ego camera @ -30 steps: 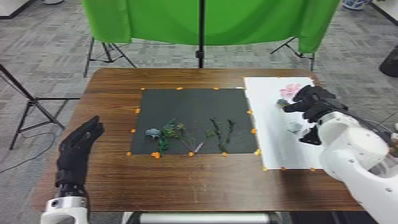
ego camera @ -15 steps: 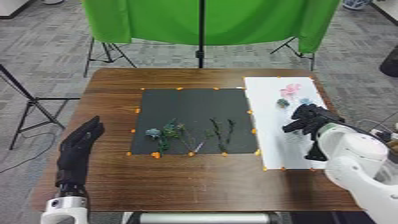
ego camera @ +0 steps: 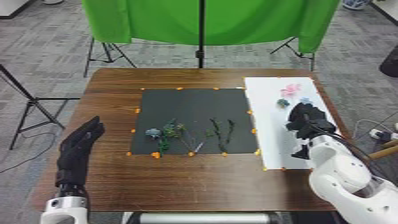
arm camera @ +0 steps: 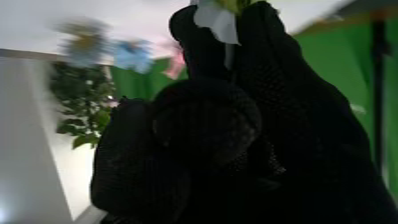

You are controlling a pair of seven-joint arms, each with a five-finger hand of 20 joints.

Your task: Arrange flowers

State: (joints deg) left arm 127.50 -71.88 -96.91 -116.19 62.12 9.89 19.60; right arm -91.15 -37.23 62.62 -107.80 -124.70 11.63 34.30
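On the white sheet (ego camera: pixel 275 142) in the head view, my right hand (ego camera: pixel 306 119) is low over the middle, below a pink flower (ego camera: pixel 290 90), a teal flower (ego camera: pixel 282 103) and a light blue flower (ego camera: pixel 306 100). My right hand (arm camera: pixel 293 100) in the right wrist view has straight fingers on either side of a white flower (arm camera: pixel 216 21) and its thin stem; no firm grip shows. To the left, the black mat (ego camera: pixel 182 107) holds a blue-grey flower (ego camera: pixel 153 133) and several green stems (ego camera: pixel 182 134). My left hand (ego camera: pixel 82 135) is held open above the table's left side.
Orange markers (ego camera: pixel 156 155) line the mat and sheet edges. Brown table (ego camera: pixel 195 182) borders the mat at front, left and back. A green cloth (ego camera: pixel 151 22) hangs behind the table. Cables lie to the right of the right arm.
My right hand has come back from beside the teal flower toward the robot, uncovering the light blue flower, and has turned. The left hand has kept still.
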